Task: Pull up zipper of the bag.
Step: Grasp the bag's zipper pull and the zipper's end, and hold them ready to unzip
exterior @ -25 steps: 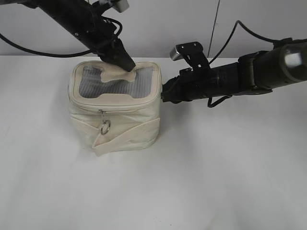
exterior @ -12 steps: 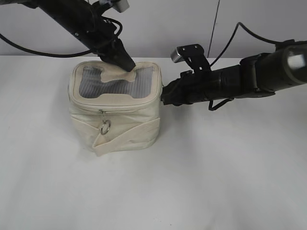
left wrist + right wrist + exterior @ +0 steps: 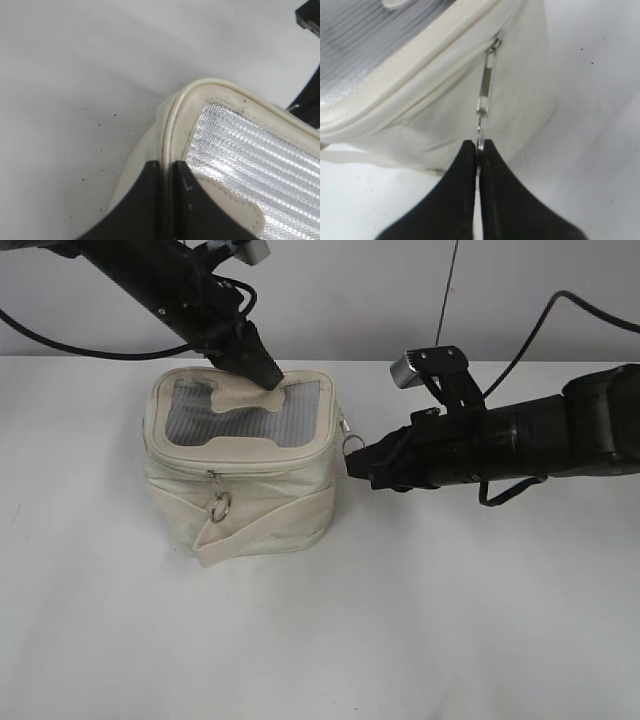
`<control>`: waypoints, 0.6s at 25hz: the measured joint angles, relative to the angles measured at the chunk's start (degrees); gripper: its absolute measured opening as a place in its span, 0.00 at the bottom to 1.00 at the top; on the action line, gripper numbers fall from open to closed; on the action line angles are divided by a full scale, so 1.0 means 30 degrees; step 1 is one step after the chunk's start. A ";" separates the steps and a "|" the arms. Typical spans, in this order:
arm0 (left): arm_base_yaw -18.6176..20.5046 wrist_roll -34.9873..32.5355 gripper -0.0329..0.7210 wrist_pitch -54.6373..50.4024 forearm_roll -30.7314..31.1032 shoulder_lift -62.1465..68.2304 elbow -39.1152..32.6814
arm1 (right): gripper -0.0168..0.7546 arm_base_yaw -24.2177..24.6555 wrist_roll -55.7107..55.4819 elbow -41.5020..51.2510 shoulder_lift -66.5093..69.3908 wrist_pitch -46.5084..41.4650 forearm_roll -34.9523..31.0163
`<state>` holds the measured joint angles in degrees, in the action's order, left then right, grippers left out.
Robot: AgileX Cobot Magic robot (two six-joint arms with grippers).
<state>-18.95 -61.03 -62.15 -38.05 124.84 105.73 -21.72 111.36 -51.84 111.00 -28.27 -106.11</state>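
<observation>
small cream bag [image 3: 238, 475] standing upright on the white surface [image 3: 420, 620], left of middle in the exterior view, lid up. left hand [image 3: 268, 375] pressed down on the lid's far edge, fingers closed together with no gap, in the wrist view seeming to pinch the raised rim piping [image 3: 172, 130] rather than just rest on it; judged a bracing hold, so the bag does not slide or tip when the slider is drawn. right hand [image 3: 478, 150] closed tight on the thin ring pull [image 3: 352, 440] at the bag's right corner, metal tab stretched taut between the slider and the fingertips, arm lying low and nearly level with the lid rim; judged placed so the pull runs along the zipper [image 3: 240, 468] track instead of across it. unclear from here how much of the track is already closed; front stretch looks shut.

second ring pull [image 3: 221, 507] hanging loose on the front face, untouched, above the flat strap [image 3: 265, 525] crossing the side. nothing else on the surface near the bag. likely hindrance: the rounded corner ahead of the slider, where the soft fabric may bunch, plus the slim ring slipping from the fingertips. black cables trailing behind both arms, well apart from the bag.
</observation>
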 joint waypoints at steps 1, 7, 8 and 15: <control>0.0000 0.0133 0.10 0.0021 0.0000 0.0000 0.0000 | 0.03 0.0000 0.0000 0.0465 -0.0381 -0.0008 -0.0027; -0.0036 0.1301 0.10 0.0256 0.0000 0.0000 0.0000 | 0.03 -0.0079 0.0000 0.3092 -0.2178 -0.1307 -0.0242; -0.0036 0.1536 0.10 0.0322 0.0020 0.0000 0.0000 | 0.03 -0.0240 0.0000 0.3413 -0.2383 -0.1501 -0.0261; -0.0223 0.3679 0.10 0.0886 0.0068 0.0000 -0.0021 | 0.03 -0.3782 -0.0348 0.3177 -0.2616 -0.0600 -0.0395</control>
<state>-19.62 -49.99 -59.49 -37.85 124.84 105.67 -33.07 110.31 -42.31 103.15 -30.07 -107.29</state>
